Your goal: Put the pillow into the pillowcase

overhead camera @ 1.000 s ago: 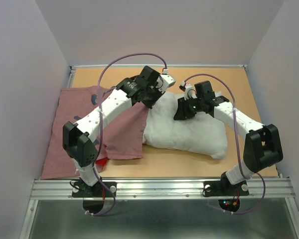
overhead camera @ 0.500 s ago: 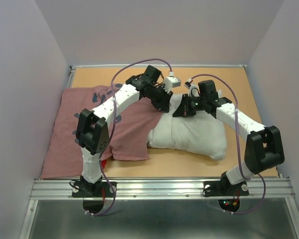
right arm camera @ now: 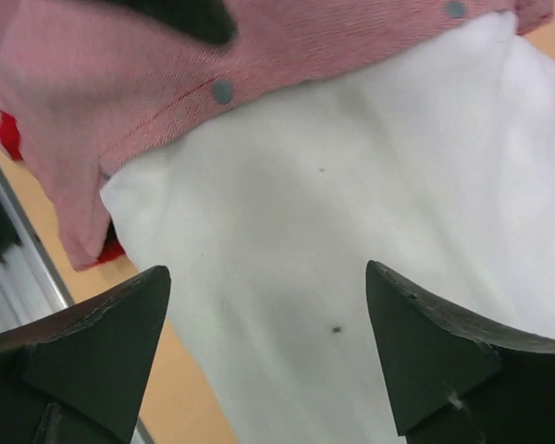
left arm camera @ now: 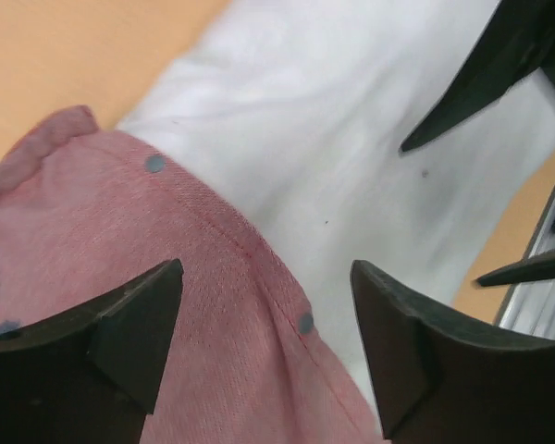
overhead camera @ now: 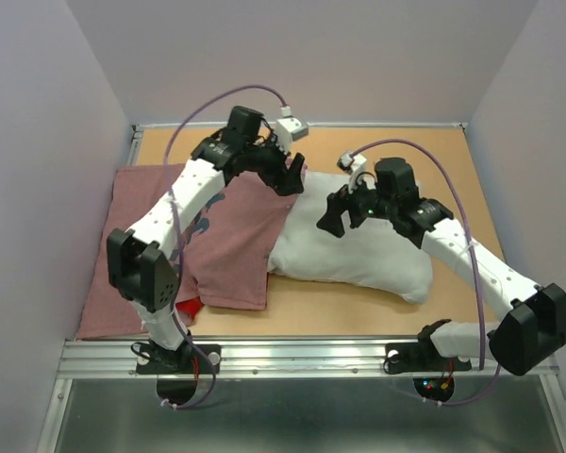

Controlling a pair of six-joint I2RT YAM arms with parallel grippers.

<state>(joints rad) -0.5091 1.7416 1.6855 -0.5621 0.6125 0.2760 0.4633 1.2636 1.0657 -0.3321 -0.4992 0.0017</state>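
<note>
My left fingers (overhead camera: 289, 177) have pulled back toward the far-left corner of the pillow (overhead camera: 358, 250) from where they sat half a second ago. They now hang spread wide over the pillowcase (overhead camera: 231, 245) mouth with nothing between them. My right fingers (overhead camera: 334, 215) have lifted up off the pillow as that arm's elbow swung out to the right. They too gape wide and hold nothing.

The pillow lies across the middle of the counter (overhead camera: 406, 151). Its left end is tucked under the pinkish hem, and most of its body is still bare to the right. From my left wrist I see the hem's small grey snaps (left arm camera: 154, 164) lying right on the white fabric. From my right wrist a sliver of bright red lining (right arm camera: 7, 139) shows beneath the pillow's corner. So I judge that corner sits inside the mouth rather than merely under the cloth.

With both sets of fingers let go, the stuffing has barely begun. I reckon the next move calls for a fresh pinch on the hem while the other side pushes the pillow leftward.
</note>
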